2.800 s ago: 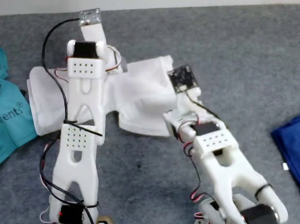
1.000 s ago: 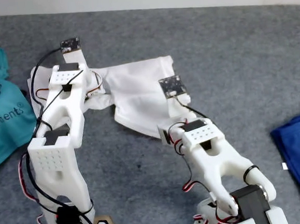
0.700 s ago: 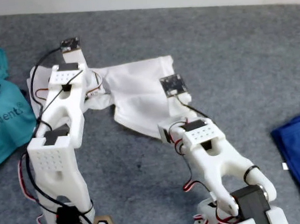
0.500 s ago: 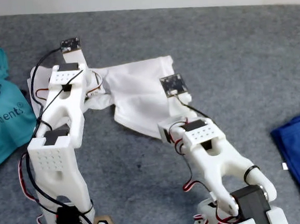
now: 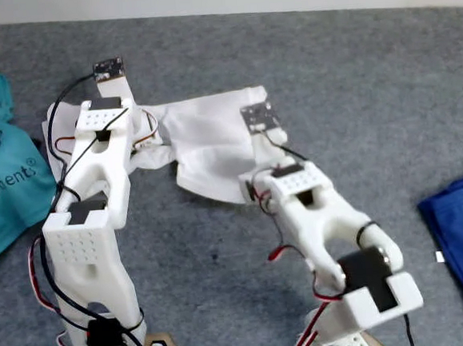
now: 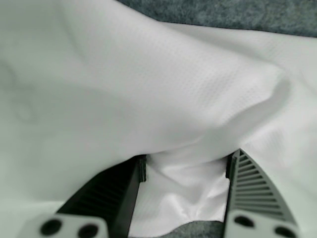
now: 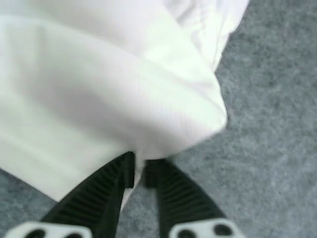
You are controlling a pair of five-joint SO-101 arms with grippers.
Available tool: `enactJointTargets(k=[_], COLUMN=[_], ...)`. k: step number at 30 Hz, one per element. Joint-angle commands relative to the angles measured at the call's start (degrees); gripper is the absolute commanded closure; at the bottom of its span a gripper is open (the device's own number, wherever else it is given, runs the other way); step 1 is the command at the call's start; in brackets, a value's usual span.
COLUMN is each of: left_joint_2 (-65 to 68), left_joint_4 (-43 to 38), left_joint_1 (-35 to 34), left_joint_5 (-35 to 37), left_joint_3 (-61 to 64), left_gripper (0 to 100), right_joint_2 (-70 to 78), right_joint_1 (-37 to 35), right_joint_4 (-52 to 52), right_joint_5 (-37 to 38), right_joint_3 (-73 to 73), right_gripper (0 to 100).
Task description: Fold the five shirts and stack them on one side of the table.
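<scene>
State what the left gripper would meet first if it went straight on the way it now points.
The white shirt: its bunched cloth lies directly ahead of the open left gripper, probably within its fingertips, though depth is unclear.

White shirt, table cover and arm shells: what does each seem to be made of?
White shirt: thin knit fabric, matte; a fine dotted weave shows in the left wrist view, and it lies in soft folds. Table cover: probably grey felt or short-pile carpet, mottled and fuzzy. Arm shells: hard white plastic, smooth, with rows of holes.
</scene>
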Motion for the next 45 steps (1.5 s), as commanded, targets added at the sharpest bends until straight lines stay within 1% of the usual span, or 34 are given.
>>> enactJointTargets(k=[1,4,10,14,21,27,29,32,34,38,45], left_joint_2=[-1.8,-1.8,-1.7,-1.7,-1.7,-1.7,-1.7,-1.7,-1.7,-1.7,-1.7], left_joint_4=[-1.9,-1.9,-1.9,-1.9,-1.9,-1.9,-1.9,-1.9,-1.9,-1.9,-1.9], left_joint_1=[0.0,1.0,1.2,1.4,1.4,1.4,1.4,1.4,1.4,1.4,1.4], left_joint_5=[-0.5,-0.8,-0.8,-0.8,-0.8,-0.8,-0.8,-0.8,-0.9,-0.9,-0.9], left_joint_3=[0.0,0.0,0.0,0.0,0.0,0.0,0.0,0.0,0.0,0.0,0.0], left_gripper=[74,74,74,74,74,74,74,74,74,74,74], right_joint_2=[-1.0,-3.6,-8.0,-8.4,-8.4,-8.3,-8.4,-8.4,-8.7,-8.9,-8.9], right_joint_1=[1.3,1.9,3.8,5.8,6.3,8.2,7.9,7.6,6.5,3.4,2.1], right_joint_4=[1.4,0.1,-6.5,-6.7,-6.5,-6.5,-5.1,-2.7,-0.9,5.1,6.0], right_joint_5=[-0.6,-0.7,-0.6,-0.6,-0.6,-0.5,-0.4,-0.4,-0.4,-0.6,-0.8], right_joint_3=[-3.7,-2.3,2.9,2.8,3.1,3.1,3.3,2.9,3.2,3.0,2.7], right_gripper=[98.5,98.8,98.8,98.8,98.8,98.1,95.7,87.8,84.7,84.3,84.3])
